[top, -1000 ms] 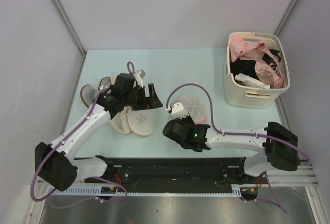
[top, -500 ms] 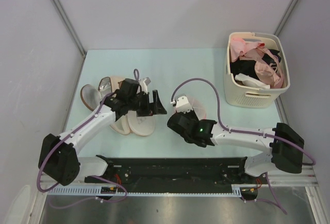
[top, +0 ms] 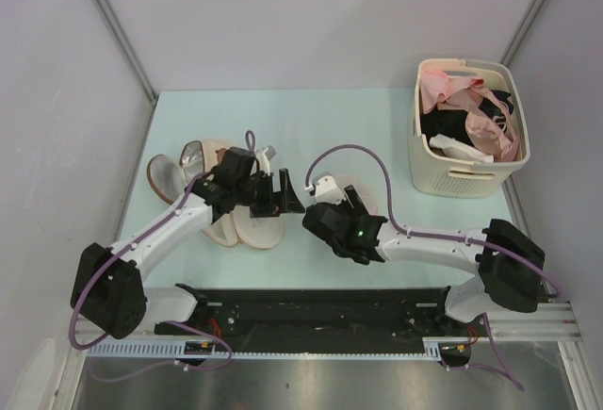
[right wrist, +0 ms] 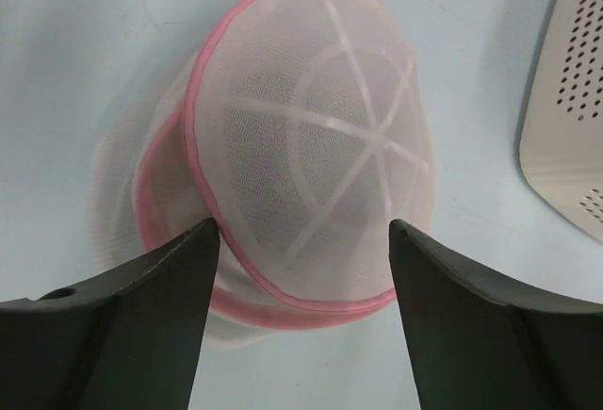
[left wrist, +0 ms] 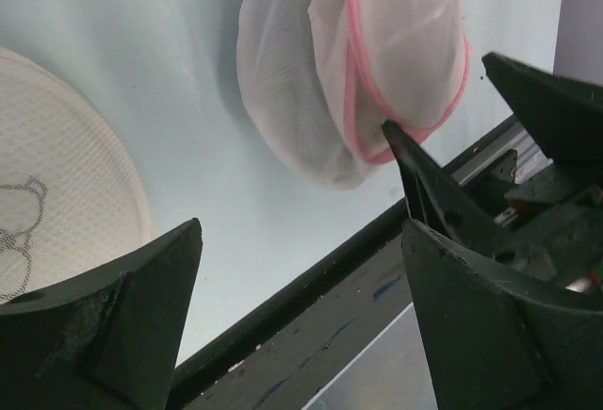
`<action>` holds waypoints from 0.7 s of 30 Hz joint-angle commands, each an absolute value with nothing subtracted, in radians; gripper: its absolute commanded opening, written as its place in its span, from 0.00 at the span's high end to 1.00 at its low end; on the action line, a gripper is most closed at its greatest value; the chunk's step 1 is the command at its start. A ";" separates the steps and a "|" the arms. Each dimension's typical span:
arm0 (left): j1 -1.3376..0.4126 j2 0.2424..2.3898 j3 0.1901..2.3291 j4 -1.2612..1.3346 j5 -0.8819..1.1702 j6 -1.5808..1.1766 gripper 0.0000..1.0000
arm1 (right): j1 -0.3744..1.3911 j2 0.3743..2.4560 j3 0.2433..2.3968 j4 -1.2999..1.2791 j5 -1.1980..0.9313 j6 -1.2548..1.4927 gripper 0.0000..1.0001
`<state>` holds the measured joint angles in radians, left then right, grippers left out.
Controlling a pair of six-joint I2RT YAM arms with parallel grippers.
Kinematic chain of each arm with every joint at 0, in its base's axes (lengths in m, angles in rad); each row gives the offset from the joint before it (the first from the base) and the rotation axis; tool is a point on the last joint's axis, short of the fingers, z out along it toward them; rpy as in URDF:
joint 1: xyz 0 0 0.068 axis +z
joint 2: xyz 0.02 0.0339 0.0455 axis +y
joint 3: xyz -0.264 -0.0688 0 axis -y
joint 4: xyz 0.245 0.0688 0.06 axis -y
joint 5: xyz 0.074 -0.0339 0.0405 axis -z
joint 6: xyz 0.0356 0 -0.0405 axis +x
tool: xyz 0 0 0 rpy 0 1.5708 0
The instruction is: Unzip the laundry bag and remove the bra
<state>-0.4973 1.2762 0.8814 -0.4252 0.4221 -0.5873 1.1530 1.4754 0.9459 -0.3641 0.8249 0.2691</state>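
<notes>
Right now both arms flank the laundry bag [right wrist: 311,137], which lies on the table [left wrist: 141,71]. The right gripper [right wrist: 303,231] is spread wide and holds nothing, with the bag's domed half just ahead of and between its fingers. The left gripper [left wrist: 300,231] is equally wide and empty, and the bag sits well ahead of it and up to its right. No dark bra can be made out through the mesh, only a greyish shade.

The step in hand looks like finding the zip. No puller shows along the pink zip rim [right wrist: 186,137], and I cannot tell whether the two halves are fully closed. A good approach would be for one gripper to pin the bag's lower shell while the other takes the puller. Nipping mesh alone would likely drag the whole bag.

Room is tight. One of the right gripper's fingers [left wrist: 433,193] sits by the rim on the side the left gripper faces, so the arms could clash there. The black rail [left wrist: 283,325] runs in front of the bag. The cream basket [right wrist: 565,137] lies off to the right gripper's right, and a pale oval pad [left wrist: 66,193] lies to the left gripper's left.
</notes>
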 commanded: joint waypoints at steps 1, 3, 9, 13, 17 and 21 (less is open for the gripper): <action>-0.502 1.249 0.877 -0.397 0.456 -0.591 0.09 | 1.102 1.502 0.974 -0.330 0.847 0.275 0.24; -0.502 1.247 0.876 -0.397 0.459 -0.591 0.09 | 1.094 1.502 0.974 -0.328 0.848 0.265 0.24; -0.502 1.247 0.865 -0.376 0.471 -0.603 0.09 | 1.092 1.451 0.973 -0.337 0.891 0.264 0.49; -0.503 1.255 0.851 -0.356 0.486 -0.614 0.09 | 1.095 1.396 0.966 -0.336 0.923 0.264 0.79; -0.531 1.269 0.850 -0.331 0.495 -0.629 0.09 | 1.074 1.362 0.957 -0.341 0.934 0.264 1.00; -0.580 1.302 0.868 -0.299 0.494 -0.655 0.09 | 1.055 1.341 0.950 -0.344 0.919 0.262 1.00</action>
